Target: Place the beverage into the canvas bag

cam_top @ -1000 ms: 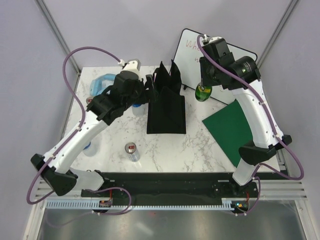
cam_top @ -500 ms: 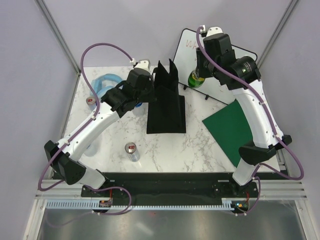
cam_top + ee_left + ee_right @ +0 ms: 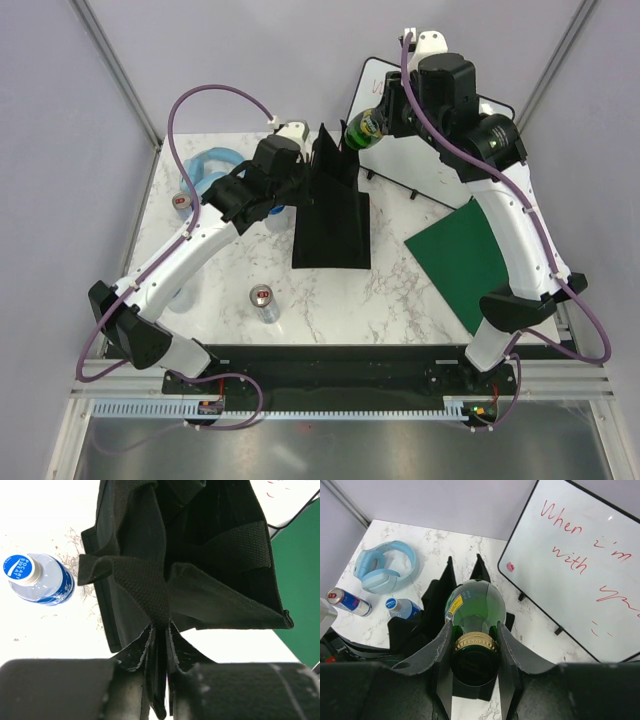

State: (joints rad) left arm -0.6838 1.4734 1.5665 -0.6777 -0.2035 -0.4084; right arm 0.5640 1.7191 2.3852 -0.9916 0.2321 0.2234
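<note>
The canvas bag (image 3: 333,225) is a tall black tote standing mid-table, its mouth facing up. My left gripper (image 3: 303,170) is at the bag's left rim, shut on a black handle strap (image 3: 145,585), which runs down between the jaws of the left gripper (image 3: 161,645). The bag's inside (image 3: 215,555) shows dark, and what lies at the bottom cannot be made out. The beverage, a green glass bottle (image 3: 362,128) with a gold neck band, hangs tilted above the bag's far right corner. My right gripper (image 3: 474,640) is shut on the bottle's neck, with the green body (image 3: 472,607) over the bag (image 3: 435,605).
A blue-capped water bottle (image 3: 37,577) stands just left of the bag. Blue headphones (image 3: 205,165) and a red-blue can (image 3: 183,203) lie at the far left. A silver can (image 3: 264,303) stands near the front. A green board (image 3: 465,255) and a whiteboard (image 3: 440,150) are on the right.
My left gripper has closed on the bag's handle strap. The right arm has carried the green bottle up and to the left, from beside the whiteboard to above the bag.
</note>
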